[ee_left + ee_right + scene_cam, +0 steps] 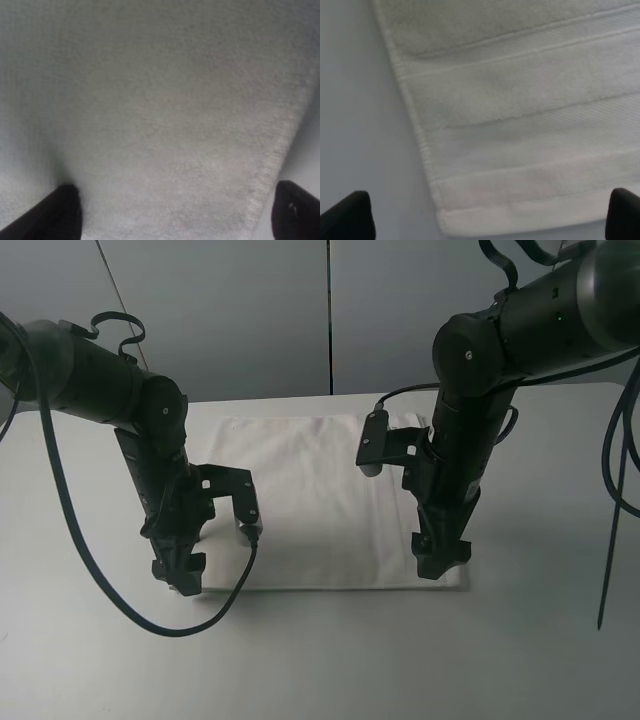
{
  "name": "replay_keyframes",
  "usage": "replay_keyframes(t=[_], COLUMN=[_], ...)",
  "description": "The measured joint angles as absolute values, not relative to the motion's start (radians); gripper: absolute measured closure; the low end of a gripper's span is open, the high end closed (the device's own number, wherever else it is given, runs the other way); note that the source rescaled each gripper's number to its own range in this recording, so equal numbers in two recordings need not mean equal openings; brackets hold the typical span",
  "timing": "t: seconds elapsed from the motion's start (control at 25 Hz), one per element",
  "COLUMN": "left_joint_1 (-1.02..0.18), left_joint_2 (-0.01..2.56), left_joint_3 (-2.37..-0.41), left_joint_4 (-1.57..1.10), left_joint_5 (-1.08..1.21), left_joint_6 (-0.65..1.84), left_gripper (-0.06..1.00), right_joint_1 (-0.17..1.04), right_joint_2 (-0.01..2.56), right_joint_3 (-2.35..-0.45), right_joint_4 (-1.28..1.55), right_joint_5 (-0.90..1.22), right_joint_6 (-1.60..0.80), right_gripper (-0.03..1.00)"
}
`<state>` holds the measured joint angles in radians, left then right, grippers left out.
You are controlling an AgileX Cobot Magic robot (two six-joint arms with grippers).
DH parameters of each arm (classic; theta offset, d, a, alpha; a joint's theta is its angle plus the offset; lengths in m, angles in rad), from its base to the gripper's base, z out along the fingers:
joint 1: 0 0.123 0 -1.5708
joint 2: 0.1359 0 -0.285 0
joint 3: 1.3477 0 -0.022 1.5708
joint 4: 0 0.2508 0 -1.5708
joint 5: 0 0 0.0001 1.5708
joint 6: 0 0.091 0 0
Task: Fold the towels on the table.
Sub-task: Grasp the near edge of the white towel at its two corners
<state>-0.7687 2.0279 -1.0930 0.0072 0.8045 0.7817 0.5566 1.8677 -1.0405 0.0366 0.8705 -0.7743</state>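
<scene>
Both claws are spread wide with nothing in them. The left claw (180, 578) hangs right over the near-left corner of the towel (320, 490). In its wrist view one fingertip (60, 212) looks like it's dimpling the cloth, but it's too blurry to swear to. The right claw (440, 562) sits over the near-right corner. Its wrist view shows the woven band (535, 145) and the hem corner lying between the fingers, with bare desk (355, 100) off to one side.

My read: this is the grab-both-near-corners step. To do it well I'd bring both claws down together and set one finger on the desk just outside the hem so it slides under. Then pinch the full thickness and lift level so the fold lands square.

The towel itself lies flat mid-desk, its far edge close to the desk's far edge and well clear of the left and right edges.
</scene>
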Motion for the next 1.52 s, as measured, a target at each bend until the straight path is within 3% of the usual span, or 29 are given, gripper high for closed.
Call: replay_keyframes(t=[1.52], left_joint_1=[-0.789], left_joint_2=[2.045], left_joint_3=[-1.101], left_joint_4=[0.037], left_joint_5=[0.805], left_joint_6=[0.759], left_gripper=[-0.05], right_joint_1=[0.606], right_joint_2=[1.895], right_joint_3=[-0.896], right_joint_4=[-0.122], right_joint_5=[0.758], right_joint_6=[-0.733], right_gripper=[-0.03])
